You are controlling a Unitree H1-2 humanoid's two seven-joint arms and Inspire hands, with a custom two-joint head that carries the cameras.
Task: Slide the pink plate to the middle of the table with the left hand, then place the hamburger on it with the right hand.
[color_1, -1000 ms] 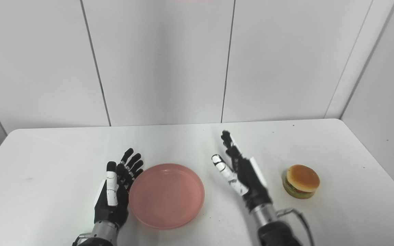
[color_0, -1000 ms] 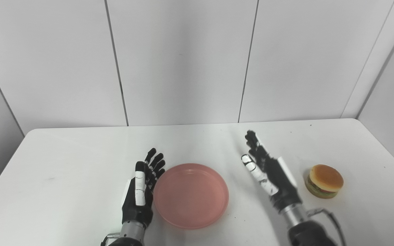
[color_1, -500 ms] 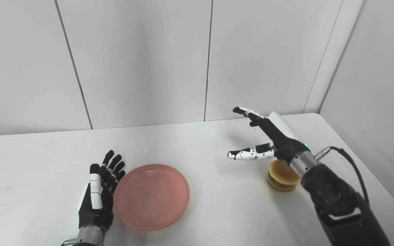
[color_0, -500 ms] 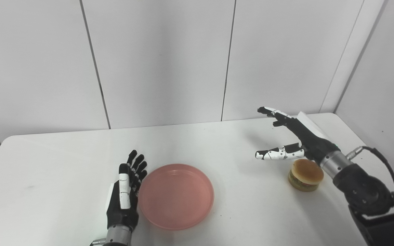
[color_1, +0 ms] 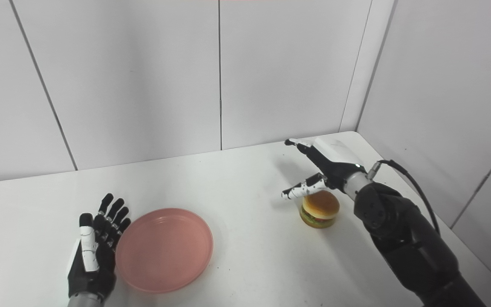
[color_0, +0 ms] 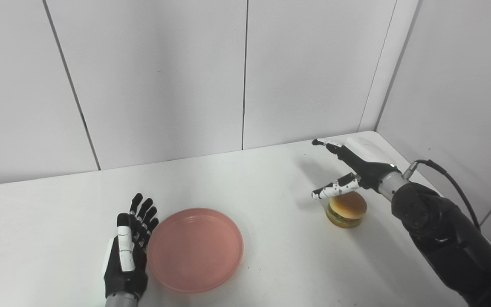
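**Two Steps, One Apparently Complete: Plate Placed, Hamburger Not Yet Grasped**

One pink plate lies flat on the white table, in the lower centre-left of the frame. It holds nothing. Judged from its position, the slide step appears finished or close to it, although the plate sits somewhat left of the picture's midline.

The hamburger stands upright on the table at the right of centre, well apart from the plate. It rests on its base, bun uppermost, and nothing grips it.

Left hand: positioned at the lower left, just beside the plate's left rim, fingers extended and spread, holding nothing. Whether the fingers touch the rim cannot be determined from either view.

Right hand: positioned at the right of the frame, above and slightly behind the hamburger. The thumb and the fingers are held wide apart, with no object between them. One white-tipped digit extends leftward just over the top of the bun; contact cannot be confirmed.

Status assessment:
- Plate slide: appears done.
- Hamburger grasp: not yet done; the hand is posed over the item.
- Lift, transfer to the left and release onto the plate: outstanding.

The remaining work depends on closing the digits around the sides of the hamburger without tipping it.
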